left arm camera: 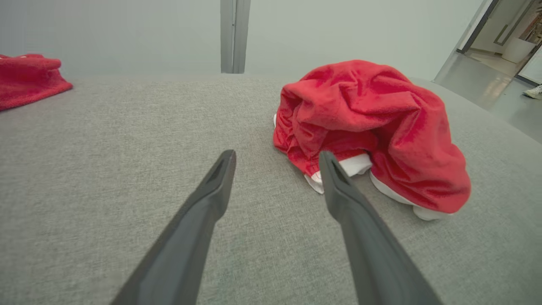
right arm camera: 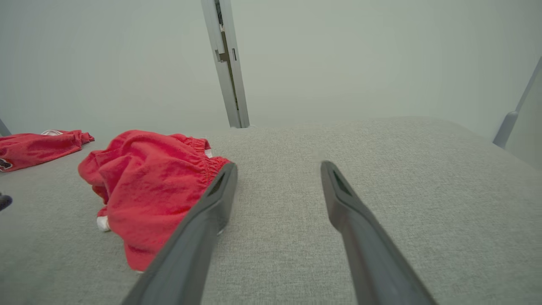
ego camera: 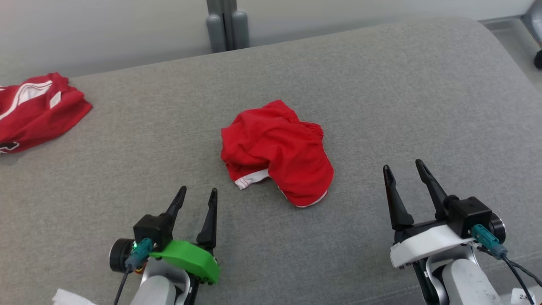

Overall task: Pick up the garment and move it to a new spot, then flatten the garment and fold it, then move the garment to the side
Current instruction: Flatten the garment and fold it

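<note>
Here, the crumpled red garment point(ego camera: 277, 152) lay on the grey cushion point(ego camera: 402, 93), bare fabric all round it. The left gripper point(ego camera: 198, 189) and right gripper point(ego camera: 402, 164) flanked its near side, fingers spread apart, holding nothing.

The red-and-white garment point(ego camera: 34, 112) runs off the head view's left edge, its dark print cut short. The crumpled red shorts point(ego camera: 275, 150) fold over themselves, hiding their leg openings. A white shoe point(left arm camera: 534, 91) is clipped by the left wrist view's right edge.
</note>
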{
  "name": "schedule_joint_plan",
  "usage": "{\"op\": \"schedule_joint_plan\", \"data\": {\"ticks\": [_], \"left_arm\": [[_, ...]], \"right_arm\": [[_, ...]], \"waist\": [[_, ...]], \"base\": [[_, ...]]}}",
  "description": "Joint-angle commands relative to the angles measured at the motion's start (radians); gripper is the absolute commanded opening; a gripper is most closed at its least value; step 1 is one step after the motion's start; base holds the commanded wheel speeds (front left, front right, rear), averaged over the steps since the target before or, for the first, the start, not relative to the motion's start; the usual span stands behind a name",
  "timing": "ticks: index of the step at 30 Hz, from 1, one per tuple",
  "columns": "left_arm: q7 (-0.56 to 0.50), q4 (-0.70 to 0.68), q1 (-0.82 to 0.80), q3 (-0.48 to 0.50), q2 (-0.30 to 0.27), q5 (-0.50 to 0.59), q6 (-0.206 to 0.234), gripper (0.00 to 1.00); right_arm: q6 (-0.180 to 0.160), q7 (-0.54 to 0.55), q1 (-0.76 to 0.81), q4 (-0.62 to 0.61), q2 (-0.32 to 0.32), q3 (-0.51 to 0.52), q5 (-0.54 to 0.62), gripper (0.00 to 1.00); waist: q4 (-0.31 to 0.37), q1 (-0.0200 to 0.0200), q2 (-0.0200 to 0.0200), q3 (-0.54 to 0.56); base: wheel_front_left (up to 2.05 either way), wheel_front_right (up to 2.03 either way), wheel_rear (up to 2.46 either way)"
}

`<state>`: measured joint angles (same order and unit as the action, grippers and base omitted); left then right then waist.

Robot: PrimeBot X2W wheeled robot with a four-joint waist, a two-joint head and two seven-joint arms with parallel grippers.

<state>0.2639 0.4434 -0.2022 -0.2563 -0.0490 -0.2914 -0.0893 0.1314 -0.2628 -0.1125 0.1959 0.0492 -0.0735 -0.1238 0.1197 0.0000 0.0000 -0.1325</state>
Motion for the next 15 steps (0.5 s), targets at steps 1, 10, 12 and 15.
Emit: {"op": "schedule_joint_plan", "data": {"ticks": [1, 10, 12, 15], "left_arm": [[0.001, 0.022, -0.03, -0.015, -0.003, -0.004, -0.005, 1.0], [-0.001, 0.197, -0.139, -0.077, -0.004, -0.061, -0.013, 1.0], [-0.001, 0.23, -0.164, -0.084, -0.004, -0.066, -0.015, 1.0], [-0.001, 0.276, -0.196, -0.087, -0.004, -0.075, -0.009, 1.0]], "right_arm": [[-0.001, -0.003, -0.017, -0.004, 0.002, 0.003, -0.008, 1.0], [-0.001, -0.003, -0.034, -0.015, 0.002, 0.013, -0.026, 1.0], [-0.001, -0.003, -0.035, -0.015, 0.002, 0.017, -0.029, 1.0], [-0.001, -0.003, -0.037, -0.014, 0.002, 0.018, -0.034, 1.0]], "waist": [[0.066, 0.0, 0.0, -0.061], [0.141, 0.0, 0.0, -0.114], [0.149, 0.0, 0.0, -0.122], [0.154, 0.0, 0.0, -0.128]], "base": [[0.0, 0.0, 0.0], [0.0, 0.0, 0.0], [0.0, 0.0, 0.0], [0.0, 0.0, 0.0]]}}
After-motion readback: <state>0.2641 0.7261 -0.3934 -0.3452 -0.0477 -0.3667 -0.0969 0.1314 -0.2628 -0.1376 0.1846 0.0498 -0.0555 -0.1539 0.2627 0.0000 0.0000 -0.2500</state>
